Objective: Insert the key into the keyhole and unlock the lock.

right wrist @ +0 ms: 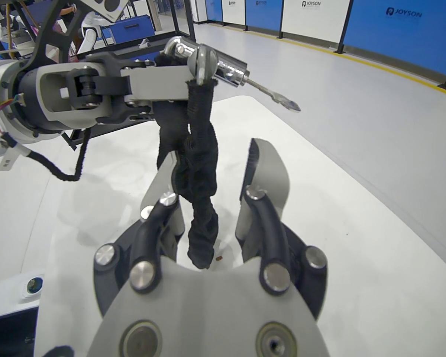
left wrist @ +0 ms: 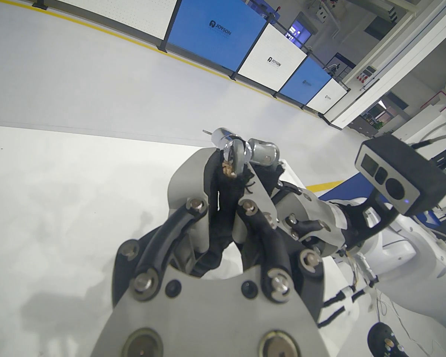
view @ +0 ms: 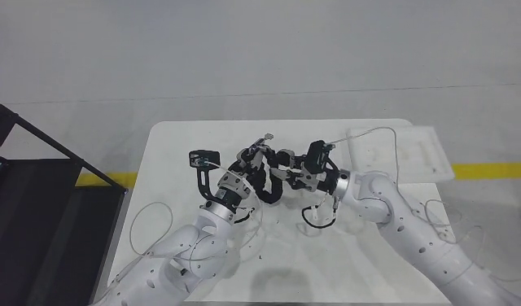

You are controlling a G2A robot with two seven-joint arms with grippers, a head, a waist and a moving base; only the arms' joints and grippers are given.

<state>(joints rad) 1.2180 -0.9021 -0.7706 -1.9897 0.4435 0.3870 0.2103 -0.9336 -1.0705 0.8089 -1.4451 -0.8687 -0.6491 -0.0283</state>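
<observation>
A black braided cable lock [right wrist: 199,150] with a chrome head [right wrist: 208,63] is held up above the white table [view: 179,155]. My left gripper [left wrist: 232,172] is shut on it just below the head [left wrist: 241,150]. A silver key [right wrist: 278,99] sticks out of the end of the chrome cylinder, its bow pointing away from the gripper. My right gripper [right wrist: 212,161] is open, and the lock's hanging cable passes between its fingers [right wrist: 267,172], close to one of them. In the top view both grippers meet at mid-table: left [view: 254,161], right [view: 289,176], cable [view: 273,190].
A white tray [view: 411,151] overhangs the table's far right corner. A black rack [view: 41,208] stands off the table's left side. Thin white wires [view: 151,225] loop along both arms over the near table. A small black part [view: 313,216] lies near the left arm.
</observation>
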